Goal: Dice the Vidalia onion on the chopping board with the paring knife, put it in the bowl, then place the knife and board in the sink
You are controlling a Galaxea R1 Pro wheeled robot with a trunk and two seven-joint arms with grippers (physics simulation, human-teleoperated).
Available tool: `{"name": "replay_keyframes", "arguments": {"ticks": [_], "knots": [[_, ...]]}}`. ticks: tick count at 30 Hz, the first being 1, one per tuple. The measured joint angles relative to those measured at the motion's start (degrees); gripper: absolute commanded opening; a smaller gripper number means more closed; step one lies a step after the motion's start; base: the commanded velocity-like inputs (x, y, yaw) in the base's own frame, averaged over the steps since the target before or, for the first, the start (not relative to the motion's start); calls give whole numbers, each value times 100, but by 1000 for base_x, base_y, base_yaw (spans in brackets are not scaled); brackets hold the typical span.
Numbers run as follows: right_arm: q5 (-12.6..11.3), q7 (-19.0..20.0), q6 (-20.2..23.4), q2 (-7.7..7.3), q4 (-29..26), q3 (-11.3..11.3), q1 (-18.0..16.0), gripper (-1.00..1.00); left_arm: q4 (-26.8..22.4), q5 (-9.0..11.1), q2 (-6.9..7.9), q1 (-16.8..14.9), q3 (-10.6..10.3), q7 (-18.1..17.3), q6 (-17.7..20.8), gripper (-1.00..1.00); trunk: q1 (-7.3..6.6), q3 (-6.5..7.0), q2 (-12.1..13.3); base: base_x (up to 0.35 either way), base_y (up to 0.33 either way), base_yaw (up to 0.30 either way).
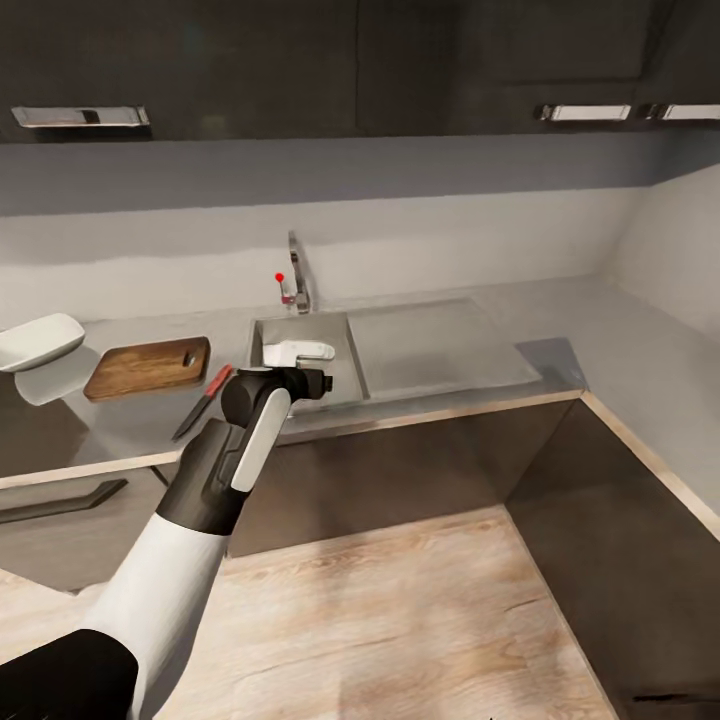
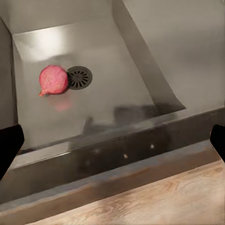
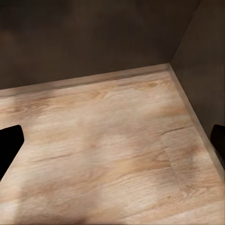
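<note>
The pinkish-red Vidalia onion (image 2: 53, 79) lies on the floor of the steel sink (image 2: 122, 70), touching the round drain (image 2: 79, 77). My left gripper (image 1: 298, 352) hangs over the sink's basin (image 1: 350, 345) near its front edge, open (image 2: 112, 145), with nothing between its fingers and the onion some way off. The brown chopping board (image 1: 148, 367) lies on the countertop (image 1: 600, 320) left of the sink. The paring knife (image 1: 203, 402) rests by the board's right end. A white bowl (image 1: 38, 340) stands at the far left. My right gripper (image 3: 112, 145) is open above the wood floor.
A chrome faucet (image 1: 298, 270) with a red knob rises behind the basin, and a flat drainboard (image 1: 430, 345) lies to its right. Dark upper cabinets (image 1: 300, 70) hang above. The counter turns a corner along the right wall, with lower cabinets (image 1: 400, 470) under it.
</note>
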Motion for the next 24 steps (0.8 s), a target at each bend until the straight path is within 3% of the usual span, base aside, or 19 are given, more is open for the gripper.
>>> {"name": "replay_keyframes", "arguments": {"ticks": [6,16,24], "knots": [[0,0,0,2,29,0,0,100,161,-1,63,0,21,9,-10,100,0,0,0,318,-7,44],[0,0,-7,2,66,5,0,100,504,0,114,8,23,25,-23,100,0,0,0,306,0,205],[0,0,-8,2,68,9,0,100,681,-1,115,9,20,27,-30,100,3,-1,1,53,0,22]]}}
